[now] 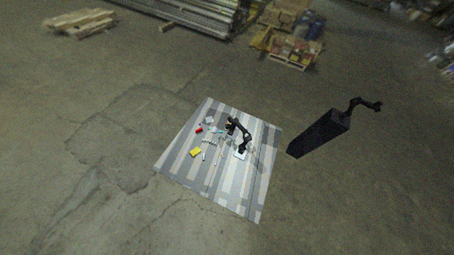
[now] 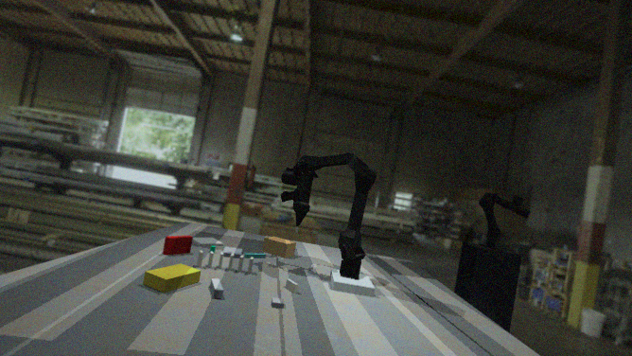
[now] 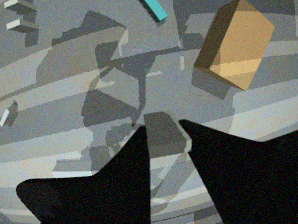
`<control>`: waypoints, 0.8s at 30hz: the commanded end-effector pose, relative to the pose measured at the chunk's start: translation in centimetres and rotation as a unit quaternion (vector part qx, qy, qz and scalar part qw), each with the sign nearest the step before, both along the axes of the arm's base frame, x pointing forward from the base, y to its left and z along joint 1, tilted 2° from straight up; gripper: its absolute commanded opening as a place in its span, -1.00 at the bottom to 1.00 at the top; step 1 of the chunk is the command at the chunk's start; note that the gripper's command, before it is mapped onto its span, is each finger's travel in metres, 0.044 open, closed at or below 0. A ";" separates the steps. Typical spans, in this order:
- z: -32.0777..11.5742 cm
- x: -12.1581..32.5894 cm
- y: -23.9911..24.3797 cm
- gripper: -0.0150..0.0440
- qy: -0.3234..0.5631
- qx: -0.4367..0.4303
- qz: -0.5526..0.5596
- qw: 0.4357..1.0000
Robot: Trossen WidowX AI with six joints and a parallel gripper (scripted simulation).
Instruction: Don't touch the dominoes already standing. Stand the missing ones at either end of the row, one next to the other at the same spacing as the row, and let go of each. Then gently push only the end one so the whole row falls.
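Note:
My gripper [image 1: 230, 134] [image 2: 298, 224] [image 3: 162, 128] is shut on a grey domino [image 3: 165, 136] and holds it above the mat, to the right of the standing row. Only a small pale tip of it shows below the fingers in the exterior view. Several pale dominoes stand in a spaced row; its right end domino [image 2: 251, 265] faces the arm's side, and its left end domino [image 2: 201, 258] is nearer the red block. The wrist view shows part of the row at top left. Three small pale blocks [image 2: 277, 303] [image 2: 291, 285] lie in front of the row.
A yellow block [image 1: 195, 151] [image 2: 171, 278] lies in front of the row. Behind it are a red block [image 1: 198, 130] [image 2: 178, 244], a white block, a teal stick [image 2: 254, 256] [image 3: 156, 9] and an orange block [image 2: 280, 246] [image 3: 245, 45].

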State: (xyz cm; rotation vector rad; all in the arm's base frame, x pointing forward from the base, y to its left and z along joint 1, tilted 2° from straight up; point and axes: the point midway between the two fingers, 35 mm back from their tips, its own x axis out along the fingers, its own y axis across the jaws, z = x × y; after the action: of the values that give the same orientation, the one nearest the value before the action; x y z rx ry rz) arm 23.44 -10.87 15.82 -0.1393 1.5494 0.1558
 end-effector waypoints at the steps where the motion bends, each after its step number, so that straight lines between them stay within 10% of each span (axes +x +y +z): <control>1: 0.7 1.1 1.6 -0.13 -0.004 0.004 -0.005 1.000; 14: 1.2 6.8 18.9 -0.13 -0.002 0.012 -0.019 1.000; 24: 0.9 6.9 19.9 -0.13 -0.001 0.011 -0.019 1.000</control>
State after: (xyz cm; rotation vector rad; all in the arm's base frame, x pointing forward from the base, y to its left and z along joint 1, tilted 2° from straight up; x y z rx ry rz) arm 30.15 8.60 16.89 -0.0985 1.5469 0.1492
